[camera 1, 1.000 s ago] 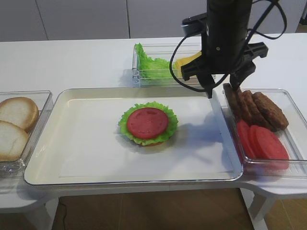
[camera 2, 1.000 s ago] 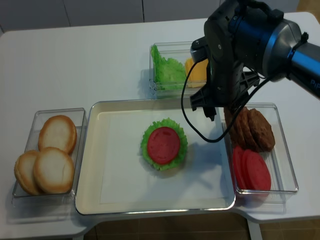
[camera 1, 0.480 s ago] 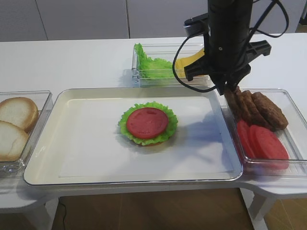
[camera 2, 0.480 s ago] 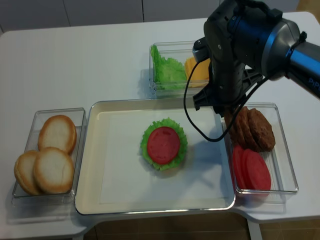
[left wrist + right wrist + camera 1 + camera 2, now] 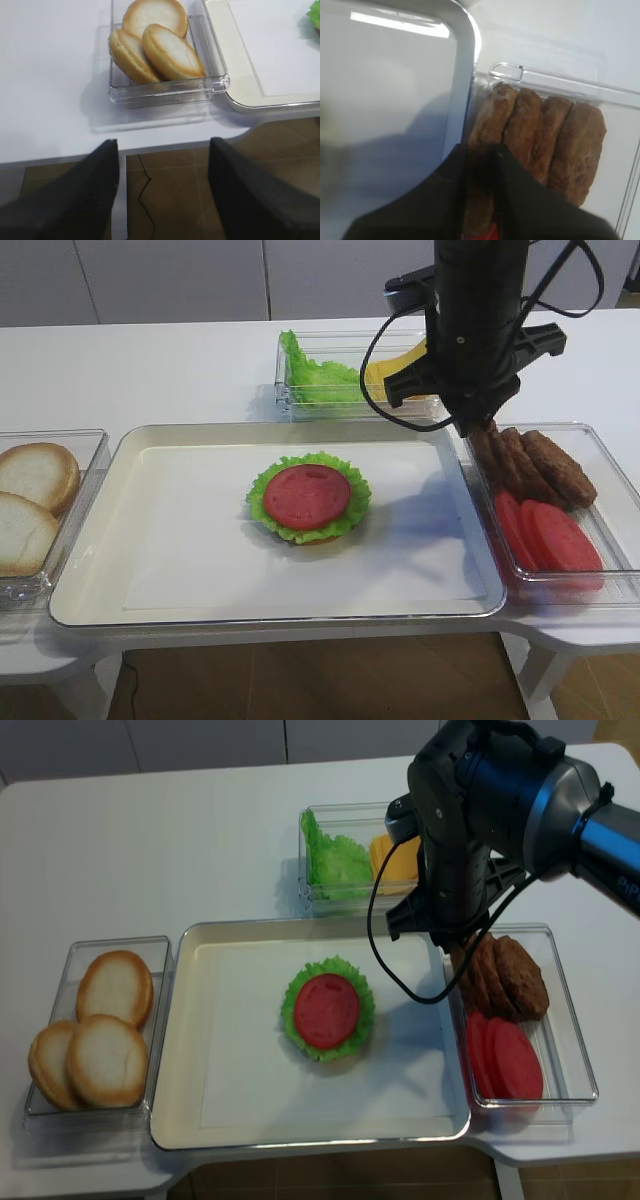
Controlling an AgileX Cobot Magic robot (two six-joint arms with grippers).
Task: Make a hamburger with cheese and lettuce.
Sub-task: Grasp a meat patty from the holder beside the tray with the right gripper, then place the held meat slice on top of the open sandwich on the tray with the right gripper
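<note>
Left of the right end effector [image 5: 479, 165], clamped on a patty [image 5: 487, 150], sits the hamburger [image 5: 308, 497].

place: lab test bench | evidence: white table [image 5: 150, 370], plastic food bins [image 5: 520, 1020]

The right arm reaches down steeply from above, wrist vertical, its right hand [image 5: 479, 165] pointing straight down with both fingers [image 5: 515, 200] drawn close together. The left hand [image 5: 162, 192] hangs low with its two fingers spread wide apart.
</note>
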